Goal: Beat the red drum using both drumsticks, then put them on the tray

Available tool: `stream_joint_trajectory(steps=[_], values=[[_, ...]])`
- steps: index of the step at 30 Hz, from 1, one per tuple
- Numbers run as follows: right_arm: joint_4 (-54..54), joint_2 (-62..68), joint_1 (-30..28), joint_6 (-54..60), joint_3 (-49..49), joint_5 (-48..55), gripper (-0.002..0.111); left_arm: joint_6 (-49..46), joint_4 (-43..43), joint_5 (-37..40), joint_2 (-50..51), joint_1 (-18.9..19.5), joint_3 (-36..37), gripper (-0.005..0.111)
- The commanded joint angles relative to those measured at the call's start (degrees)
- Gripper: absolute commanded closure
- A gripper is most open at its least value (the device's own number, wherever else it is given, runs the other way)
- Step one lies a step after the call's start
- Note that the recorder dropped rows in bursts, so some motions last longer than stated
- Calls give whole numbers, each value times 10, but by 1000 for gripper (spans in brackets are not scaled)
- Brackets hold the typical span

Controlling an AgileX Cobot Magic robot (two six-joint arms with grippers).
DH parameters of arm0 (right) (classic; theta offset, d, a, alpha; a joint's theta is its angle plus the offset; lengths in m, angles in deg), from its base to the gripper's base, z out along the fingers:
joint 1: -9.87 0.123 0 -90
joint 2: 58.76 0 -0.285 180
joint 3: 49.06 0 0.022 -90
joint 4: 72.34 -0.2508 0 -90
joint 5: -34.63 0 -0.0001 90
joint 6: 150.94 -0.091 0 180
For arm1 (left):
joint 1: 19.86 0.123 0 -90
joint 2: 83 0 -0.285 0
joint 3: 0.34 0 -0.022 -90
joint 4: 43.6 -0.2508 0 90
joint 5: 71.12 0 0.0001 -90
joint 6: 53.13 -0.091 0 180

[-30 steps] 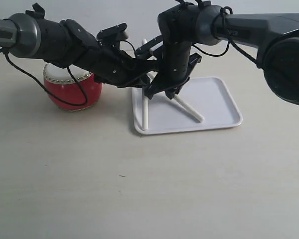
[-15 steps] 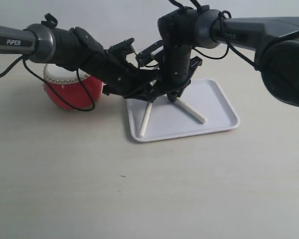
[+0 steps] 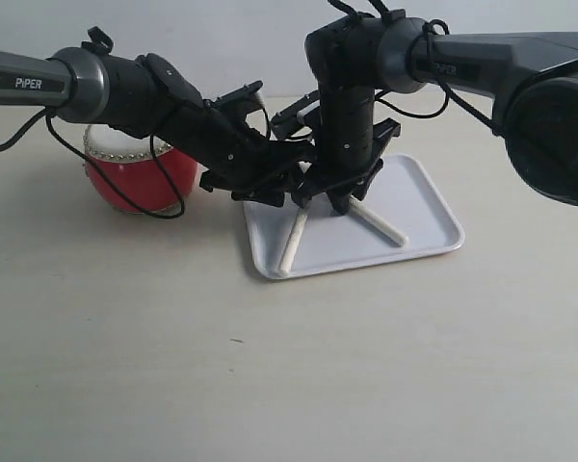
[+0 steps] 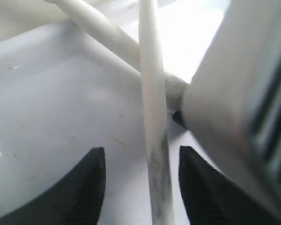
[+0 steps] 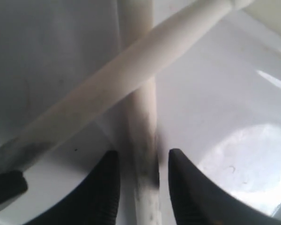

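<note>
The red drum [image 3: 140, 178] stands at the back left, behind the left arm. Both drumsticks rest on the white tray [image 3: 424, 207] and cross each other under the grippers. One drumstick [image 3: 293, 243] slants to the tray's front left corner. It runs between the fingers of my left gripper [image 3: 289, 192] [image 4: 141, 168], which is open with a gap either side of the stick [image 4: 152, 93]. The other drumstick [image 3: 378, 223] lies toward the tray's right side. My right gripper [image 3: 337, 197] [image 5: 139, 168] straddles that stick [image 5: 141, 117], open, with narrow gaps. The left-hand stick [image 5: 131, 65] crosses on top.
Pale tabletop [image 3: 270, 385] stretches in front of the tray and drum. Both arms meet over the tray's left half, almost touching. A big grey part of the right arm [image 4: 243, 93] fills one side of the left wrist view.
Both grippers have come lower over the tray. The left stick slants a little more than before, its tip sliding right along the front rim. The tray shifted slightly left.
</note>
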Motion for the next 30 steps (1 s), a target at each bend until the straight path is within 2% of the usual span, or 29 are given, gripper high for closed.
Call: stream_joint_trajectory(steps=[1,10,14,17,21,23,24,26,30], values=[[-17,-11,0,-2,-1,18,72,5,5,20,-3,-1,-2,58],[-32,-92,1,-6,7,31,72,12,9,79,-60,-1,-2,58],[-47,-173,1,-18,7,31,73,17,9,135,-129,-1,-2,59],[-82,-228,1,-15,7,31,73,17,9,149,-179,-1,-2,59],[-89,-270,1,-13,6,31,78,17,9,154,-223,-1,-2,69],[-89,-274,1,-13,6,31,83,16,0,163,-234,-1,-2,83],[-89,-274,1,-10,6,31,87,15,-8,164,-239,-1,-2,93],[-89,-274,1,-6,6,31,93,5,-9,164,-239,-1,-2,104],[-78,-269,1,-6,6,31,108,-3,-14,164,-239,-1,-2,107]])
